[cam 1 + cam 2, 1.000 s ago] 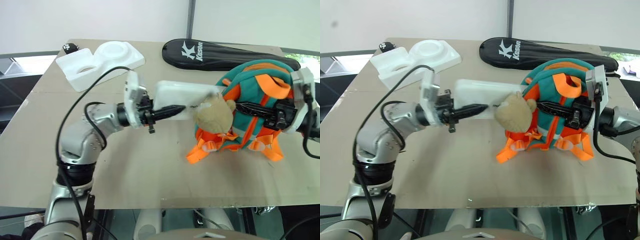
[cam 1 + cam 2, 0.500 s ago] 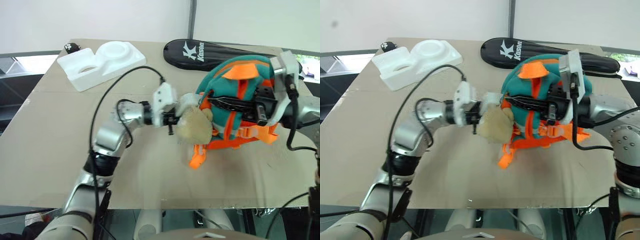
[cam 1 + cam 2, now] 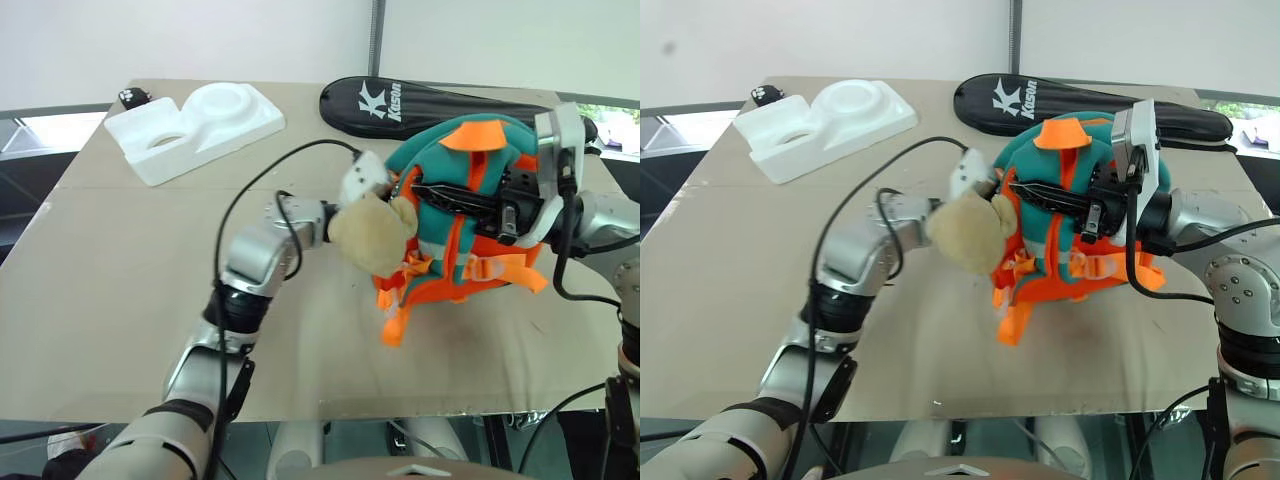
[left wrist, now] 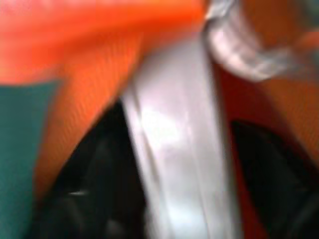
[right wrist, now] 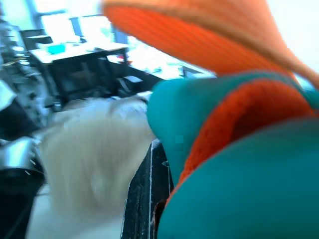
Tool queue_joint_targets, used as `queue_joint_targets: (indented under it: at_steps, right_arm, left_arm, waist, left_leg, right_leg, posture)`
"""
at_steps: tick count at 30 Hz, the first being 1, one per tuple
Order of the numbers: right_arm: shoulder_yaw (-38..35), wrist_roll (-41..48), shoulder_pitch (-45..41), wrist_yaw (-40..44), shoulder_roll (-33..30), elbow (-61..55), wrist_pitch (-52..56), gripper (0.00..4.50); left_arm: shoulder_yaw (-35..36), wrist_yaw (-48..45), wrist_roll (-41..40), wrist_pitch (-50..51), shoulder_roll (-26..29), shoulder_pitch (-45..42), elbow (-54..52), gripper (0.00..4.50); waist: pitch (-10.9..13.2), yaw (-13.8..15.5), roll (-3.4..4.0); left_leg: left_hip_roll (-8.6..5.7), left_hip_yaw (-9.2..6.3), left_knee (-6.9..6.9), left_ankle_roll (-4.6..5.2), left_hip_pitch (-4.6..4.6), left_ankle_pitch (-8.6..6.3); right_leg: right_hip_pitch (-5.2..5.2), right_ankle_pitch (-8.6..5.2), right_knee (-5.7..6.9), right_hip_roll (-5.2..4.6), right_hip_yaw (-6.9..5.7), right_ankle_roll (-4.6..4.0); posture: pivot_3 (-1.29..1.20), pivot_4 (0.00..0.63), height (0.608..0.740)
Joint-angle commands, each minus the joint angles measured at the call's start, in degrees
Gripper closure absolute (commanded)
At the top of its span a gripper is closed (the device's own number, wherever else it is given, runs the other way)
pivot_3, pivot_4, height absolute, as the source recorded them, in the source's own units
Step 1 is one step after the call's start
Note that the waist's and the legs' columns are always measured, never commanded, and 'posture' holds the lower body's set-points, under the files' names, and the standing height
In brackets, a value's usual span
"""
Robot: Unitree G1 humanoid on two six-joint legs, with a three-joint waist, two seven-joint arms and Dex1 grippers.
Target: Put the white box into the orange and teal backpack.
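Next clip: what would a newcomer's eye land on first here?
The orange and teal backpack standing right of the table's middle, its tan plush toy facing the left arm. The right gripper is clamped on the backpack. Farther back lie a white foam block and a black racket case.

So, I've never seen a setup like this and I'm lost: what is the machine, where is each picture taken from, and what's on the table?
It is a humanoid robot with two arms. The two wide pictures come from its head cameras, looking down over a table. The two blurry close-ups come from cameras on its wrists.

On the table lie a white foam block and a black racket case. The orange and teal backpack, with its plush toy, stands upright. The right gripper is shut on the backpack's fabric. The left arm reaches in behind the toy. Its wrist view shows a pale strip against orange cloth, probably the white box.
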Motion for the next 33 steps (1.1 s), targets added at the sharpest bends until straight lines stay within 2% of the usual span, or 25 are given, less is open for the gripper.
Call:
queue_joint_targets:
  at_steps: [1, 6, 10, 11, 18, 24, 27, 31, 33]
  right_arm:
    - [-1.61, -3.38, 0.56, -0.04, -0.63, 1.32, -3.17, 4.50]
    - [-1.05, -5.41, 1.07, 0.38, 0.51, 2.80, -5.13, 4.50]
    - [1.35, -8.68, 0.80, 0.28, 2.61, 4.05, -7.29, 4.50]
    - [1.67, -8.92, 0.78, 0.16, 3.27, 4.00, -7.43, 4.50]
    - [2.83, -9.65, 1.18, -0.43, 5.76, 2.15, -7.12, 4.50]
    - [2.71, -9.74, 1.24, -1.62, 6.23, 0.93, -6.36, 4.50]
    - [2.49, -9.56, 1.35, -2.44, 6.17, 0.12, -5.97, 4.50]
    - [1.79, -9.24, 1.39, -3.70, 6.11, -0.41, -5.71, 4.50]
    - [1.37, -9.15, 1.09, -4.75, 6.14, -0.59, -5.54, 4.50]
  left_arm:
    - [12.02, -1.71, -11.47, 8.08, 5.50, 1.05, -4.96, 0.06]
    - [20.19, -0.55, -21.06, 15.81, 11.13, 2.07, -5.45, 0.06]
    - [30.18, 5.27, -34.32, 27.53, 13.42, 2.36, -1.85, 0.06]
    - [30.85, 6.25, -36.62, 29.41, 13.70, 3.38, -2.70, 0.06]
    - [28.33, 19.83, -45.83, 31.56, 6.80, 7.04, -9.60, 0.06]
    - [22.55, 25.11, -45.97, 28.32, 1.83, 7.06, -12.24, 0.06]
    - [20.95, 25.43, -46.35, 27.66, 1.35, 6.66, -11.70, 0.76]
    - [20.64, 24.46, -46.53, 26.94, 2.62, 6.16, -10.41, 2.66]
    - [21.16, 23.55, -46.52, 26.30, 3.75, 6.00, -9.77, 3.40]
  waist:
    - [0.01, -0.47, 0.01]
    - [0.00, 0.00, 0.00]
    - [0.01, 0.61, -0.01]
    - [0.00, 0.54, -0.01]
    - [-0.01, 0.84, -0.03]
    - [-0.01, 0.69, -0.03]
    - [-0.01, 0.67, -0.03]
    - [-0.01, 0.66, -0.02]
    - [-0.01, 0.66, -0.03]
  left_leg:
    - [0.02, -0.02, -0.01, 0.00, 0.01, 0.00]
    - [-0.04, -0.03, 0.05, 0.00, 0.00, 0.00]
    - [-0.10, -0.03, 0.13, 0.00, 0.00, 0.00]
    - [-0.09, -0.05, 0.12, 0.00, 0.00, 0.00]
    - [-0.08, -0.10, 0.13, -0.01, 0.00, 0.00]
    - [-0.10, -0.07, 0.08, -0.01, 0.07, 0.01]
    - [-0.10, -0.07, 0.08, -0.01, 0.07, 0.01]
    - [-0.10, -0.05, 0.08, -0.01, 0.06, 0.00]
    - [-0.10, -0.05, 0.08, -0.01, 0.05, 0.00]
  right_leg:
    - [0.00, 0.00, 0.02, 0.02, -0.01, -0.01]
    - [0.05, 0.00, 0.03, -0.06, -0.08, 0.01]
    - [0.10, 0.01, 0.00, -0.11, -0.06, 0.02]
    - [0.10, 0.00, 0.01, -0.11, -0.07, 0.03]
    - [0.11, 0.01, 0.08, -0.11, -0.11, 0.02]
    - [0.12, 0.01, 0.11, -0.09, -0.06, 0.00]
    - [0.11, 0.01, 0.10, -0.08, -0.05, 0.00]
    - [0.11, 0.01, 0.09, -0.07, -0.04, 0.00]
    - [0.11, 0.01, 0.09, -0.07, -0.04, 0.00]
  posture:
    - [0.00, 0.150, 0.740]
    - [0.00, 0.150, 0.740]
    - [0.00, 0.150, 0.740]
    - [0.00, 0.150, 0.740]
    - [0.00, 0.150, 0.740]
    - [0.00, 0.150, 0.740]
    - [0.00, 0.150, 0.740]
    - [0.00, 0.150, 0.740]
    - [0.00, 0.150, 0.740]
